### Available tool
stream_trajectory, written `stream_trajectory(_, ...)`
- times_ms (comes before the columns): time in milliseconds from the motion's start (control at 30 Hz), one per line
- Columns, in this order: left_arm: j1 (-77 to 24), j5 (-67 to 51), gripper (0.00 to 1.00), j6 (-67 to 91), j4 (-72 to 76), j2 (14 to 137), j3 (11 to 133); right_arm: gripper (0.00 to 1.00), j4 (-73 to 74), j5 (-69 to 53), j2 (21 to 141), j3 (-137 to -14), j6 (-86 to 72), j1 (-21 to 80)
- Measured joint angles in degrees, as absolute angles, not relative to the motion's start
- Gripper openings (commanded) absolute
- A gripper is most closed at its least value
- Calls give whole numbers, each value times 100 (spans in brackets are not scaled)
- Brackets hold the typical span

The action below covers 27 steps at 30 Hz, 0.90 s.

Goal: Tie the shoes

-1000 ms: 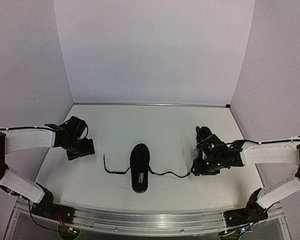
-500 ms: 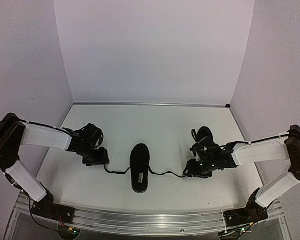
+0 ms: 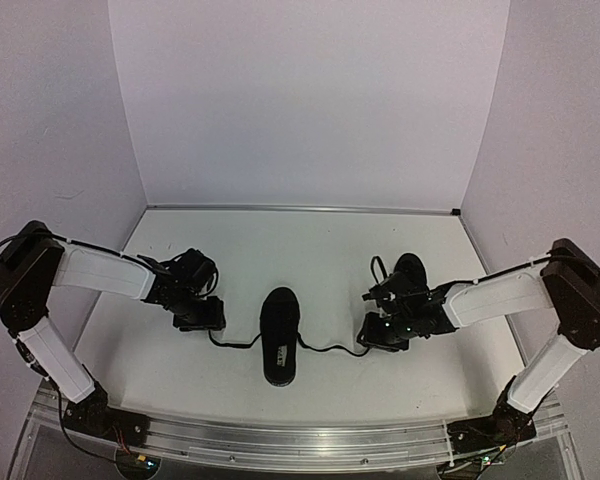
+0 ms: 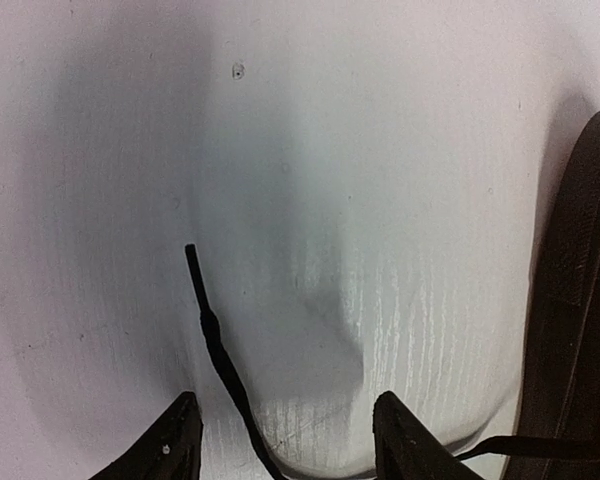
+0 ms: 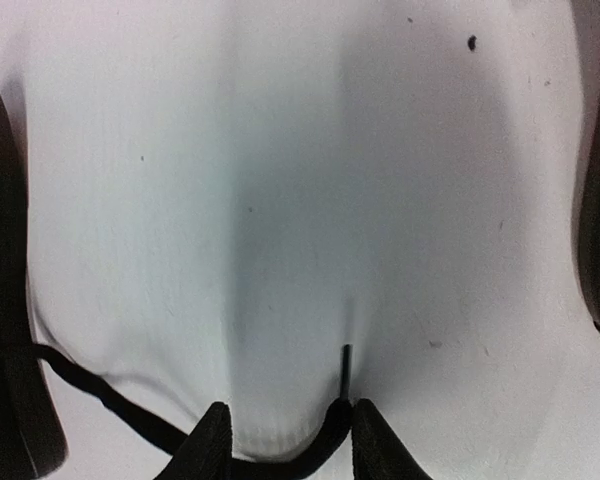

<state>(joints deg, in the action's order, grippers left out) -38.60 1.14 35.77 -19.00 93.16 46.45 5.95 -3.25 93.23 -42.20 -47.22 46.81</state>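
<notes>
Your left jaws are hovering parted over the counter (image 3: 310, 250), straddling the left lace (image 4: 212, 335) without pinching it; your right jaws are standing apart around the right lace (image 5: 346, 368) end; the near shoe (image 3: 280, 335) is lying between both arms; the second shoe (image 3: 412, 270) is sitting just behind your right jaws.

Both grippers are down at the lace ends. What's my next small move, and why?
Probably close both: the left lace end lies inside the open left gripper, the right lace end inside the open right gripper; neither is pinched yet.
</notes>
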Motion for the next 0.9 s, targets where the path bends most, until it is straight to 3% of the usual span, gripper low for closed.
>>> stream_trajectory(167, -3900, 187, 52, 3555, -1949, 9319, 4646, 20, 368, -228, 9588, -4377, -4626, 4682)
stream_trajectory(300, -3919, 212, 47, 3540, -1953, 9330, 4646, 1, 390, -147, 9636, -4407, -4496, 4683)
stream_trajectory(533, -3977, 379, 28, 3440, -1943, 9491, 4759, 0, 638, 70, 9647, -4481, -4286, 4701)
stream_trajectory(700, -3981, 460, 2, 3474, -1929, 9577, 4831, 0, 1303, 371, 9370, -4498, -4075, 4696)
stream_trajectory(900, -3981, 643, 0, 3543, -2006, 9388, 4789, 0, 1815, 598, 8594, -4913, -3683, 4541)
